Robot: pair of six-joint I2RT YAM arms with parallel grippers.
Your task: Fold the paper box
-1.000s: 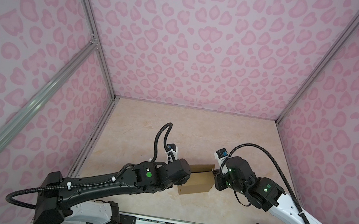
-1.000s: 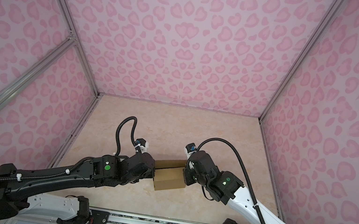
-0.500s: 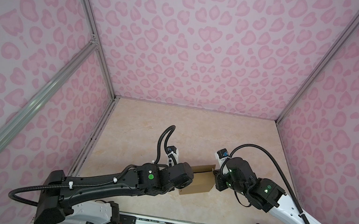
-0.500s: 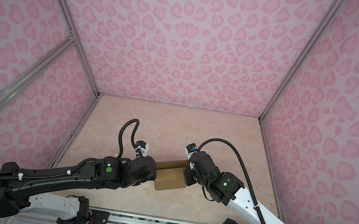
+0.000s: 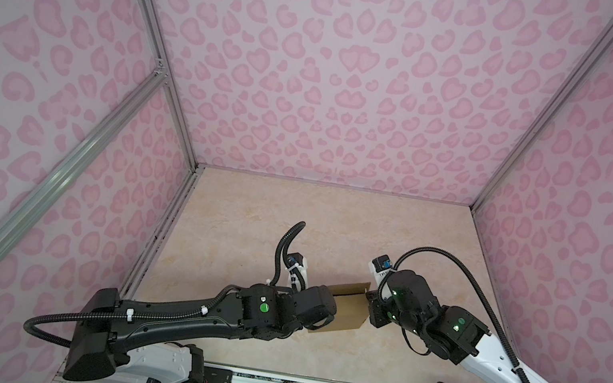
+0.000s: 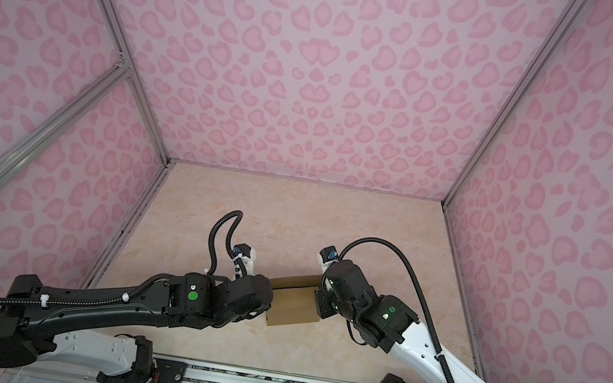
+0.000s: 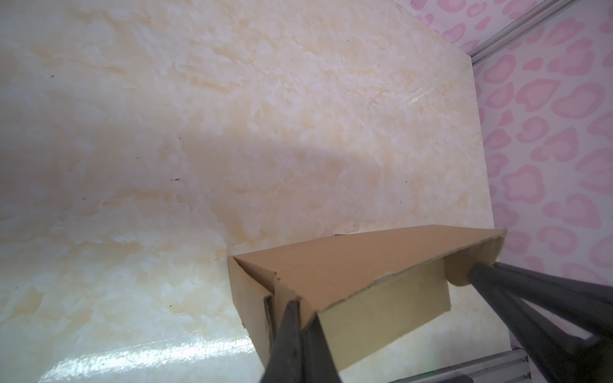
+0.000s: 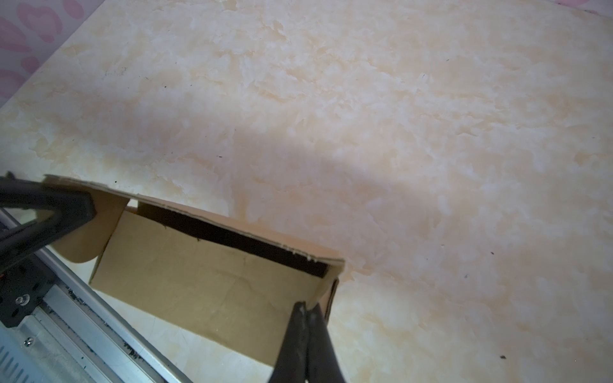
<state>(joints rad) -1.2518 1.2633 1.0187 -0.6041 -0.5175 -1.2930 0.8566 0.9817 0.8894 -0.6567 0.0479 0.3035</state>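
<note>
**A:** The paper box (image 5: 348,309) (image 6: 294,304), plain brown card partly folded into a shallow rectangle, stands on the marbled bench (image 5: 333,222) (image 6: 292,215) close to the bench's front edge, about midway along it.

**B:** And its lid?

**A:** Raised. In the right wrist view the paper box (image 8: 212,275) shows a dark gap under the top panel, and a rounded side flap is pinched by the left gripper at one end.

**B:** Who has hold of it?

**A:** Both arms, one at each end. The left gripper (image 7: 300,318) has its dark fingers (image 7: 288,331) pressed together on a cardboard edge at the corner of the paper box (image 7: 348,265). The right gripper (image 8: 306,311) pinches the opposite corner wall the same way, fingers (image 8: 295,331) closed with the card between them.

**B:** From above?

**A:** In both top views the two black wrists flank the box, hiding the fingertips.

**B:** The surroundings?

**A:** Pink heart-patterned walls (image 5: 336,79) (image 6: 315,76) enclose the bench on three sides.
</note>
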